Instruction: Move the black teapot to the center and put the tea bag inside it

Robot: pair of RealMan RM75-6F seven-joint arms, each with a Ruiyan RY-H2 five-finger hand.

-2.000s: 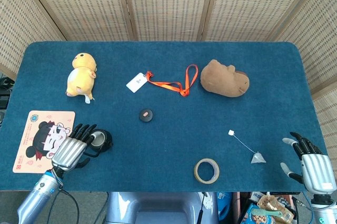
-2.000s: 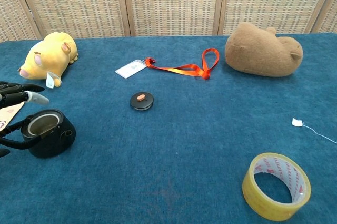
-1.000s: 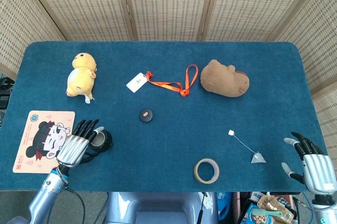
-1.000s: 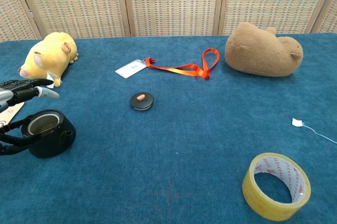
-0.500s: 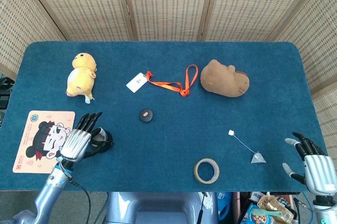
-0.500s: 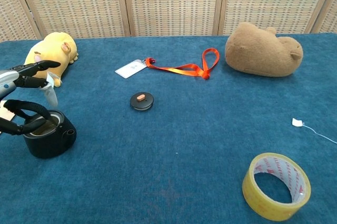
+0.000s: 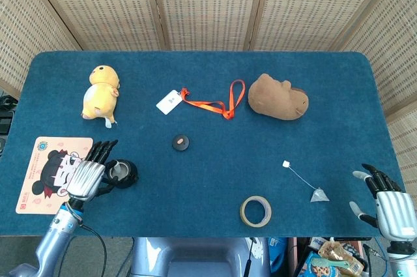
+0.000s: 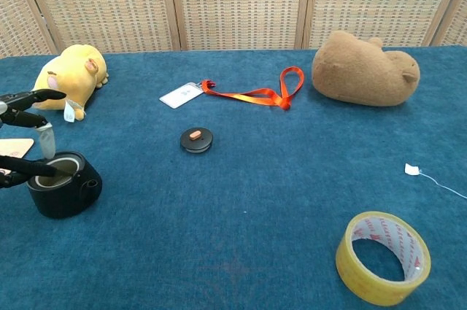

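While the black teapot [image 7: 122,172] sits lidless at the surface's [image 7: 208,192] near-left, the left robot hand [image 7: 85,174] has fingers spread over its rim, no firm hold visible. Right robot hand [image 7: 384,204] is open and empty, near the tea bag [image 7: 318,195]. Pot looks rigid, smooth, slippery, so grip the body; bag is light and limp, so pinch it.

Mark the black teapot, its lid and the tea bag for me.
black teapot [image 8: 62,186], chest view, on its front wall.
lid [image 8: 196,139], chest view, on the disc's top beside the orange knob.
tea bag [image 7: 318,195], head view, on the pouch itself.
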